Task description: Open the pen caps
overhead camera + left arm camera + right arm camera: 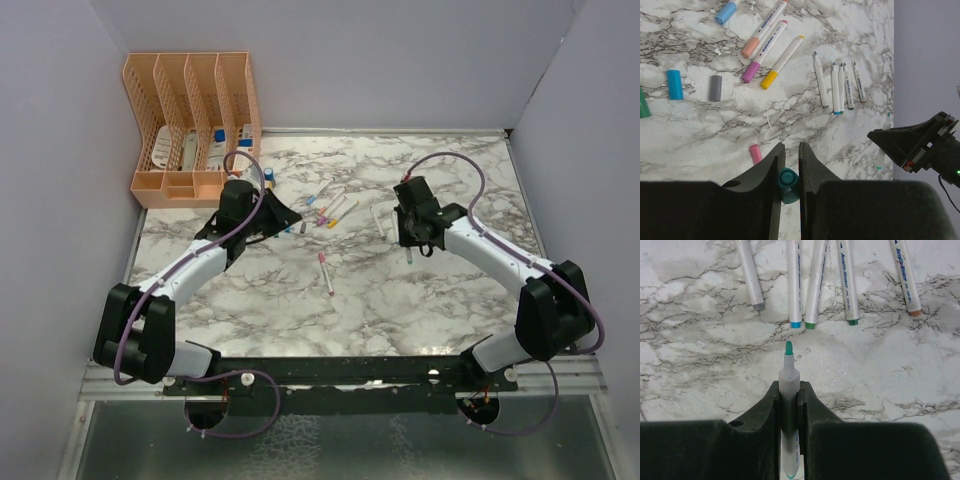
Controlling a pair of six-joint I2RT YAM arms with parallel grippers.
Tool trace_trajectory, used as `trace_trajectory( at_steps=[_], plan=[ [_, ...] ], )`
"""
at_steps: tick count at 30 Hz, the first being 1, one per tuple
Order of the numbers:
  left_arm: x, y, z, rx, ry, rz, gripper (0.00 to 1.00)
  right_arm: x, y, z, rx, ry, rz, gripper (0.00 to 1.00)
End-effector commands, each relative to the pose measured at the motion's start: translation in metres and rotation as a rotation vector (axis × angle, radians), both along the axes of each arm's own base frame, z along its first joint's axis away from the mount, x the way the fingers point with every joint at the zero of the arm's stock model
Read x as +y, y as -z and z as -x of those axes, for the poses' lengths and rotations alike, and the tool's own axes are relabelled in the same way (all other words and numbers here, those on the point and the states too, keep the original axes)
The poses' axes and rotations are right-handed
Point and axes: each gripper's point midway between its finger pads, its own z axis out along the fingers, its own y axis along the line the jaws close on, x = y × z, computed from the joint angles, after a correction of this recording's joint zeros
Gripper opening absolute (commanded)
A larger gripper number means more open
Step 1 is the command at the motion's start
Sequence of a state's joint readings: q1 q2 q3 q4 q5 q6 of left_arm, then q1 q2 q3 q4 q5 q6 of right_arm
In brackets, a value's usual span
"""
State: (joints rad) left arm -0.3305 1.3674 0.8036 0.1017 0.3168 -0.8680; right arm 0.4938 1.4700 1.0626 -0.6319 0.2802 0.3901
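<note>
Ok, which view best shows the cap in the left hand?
Left wrist: the teal cap sits close up, pinched in the left hand. Top view hides it under that hand; right wrist lacks it.

I've got left arm and right arm both reaching forward, wrists turned in toward each other. Jaws of left gripper pinched tight on a cap; right gripper clamped round a pen, well apart from left.

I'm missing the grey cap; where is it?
The grey cap lies in the left wrist view's upper left, just right of the cyan cap, not touching it.
</note>
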Motion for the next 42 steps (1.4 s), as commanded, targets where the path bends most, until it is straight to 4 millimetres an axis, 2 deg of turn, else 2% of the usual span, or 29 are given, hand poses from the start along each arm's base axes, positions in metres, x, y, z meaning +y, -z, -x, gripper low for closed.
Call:
trace_trajectory(
  at_steps=[1, 9, 18, 28, 35, 42],
  plan=[
    [0.004, -0.003, 0.005, -0.028, 0.007, -0.020, 0.00, 0.001, 0.013, 0.004, 0.052, -0.040, 0.025, 0.01],
    [0.003, 0.003, 0.007, -0.011, 0.005, -0.014, 0.00, 0.019, 0.050, 0.022, 0.165, -0.117, -0.049, 0.01],
    [0.007, 0.007, 0.005, 0.000, -0.003, -0.054, 0.00, 0.031, 0.070, 0.032, 0.222, -0.155, -0.103, 0.01],
    [0.026, 0.042, 0.008, 0.067, -0.031, -0.182, 0.00, 0.038, 0.083, 0.039, 0.262, -0.165, -0.143, 0.02],
    [0.046, 0.068, 0.014, 0.138, -0.042, -0.303, 0.00, 0.038, 0.087, 0.045, 0.275, -0.172, -0.154, 0.20],
    [0.059, 0.098, 0.026, 0.217, -0.027, -0.396, 0.00, 0.041, 0.077, 0.038, 0.232, -0.183, -0.161, 0.46]
  ],
)
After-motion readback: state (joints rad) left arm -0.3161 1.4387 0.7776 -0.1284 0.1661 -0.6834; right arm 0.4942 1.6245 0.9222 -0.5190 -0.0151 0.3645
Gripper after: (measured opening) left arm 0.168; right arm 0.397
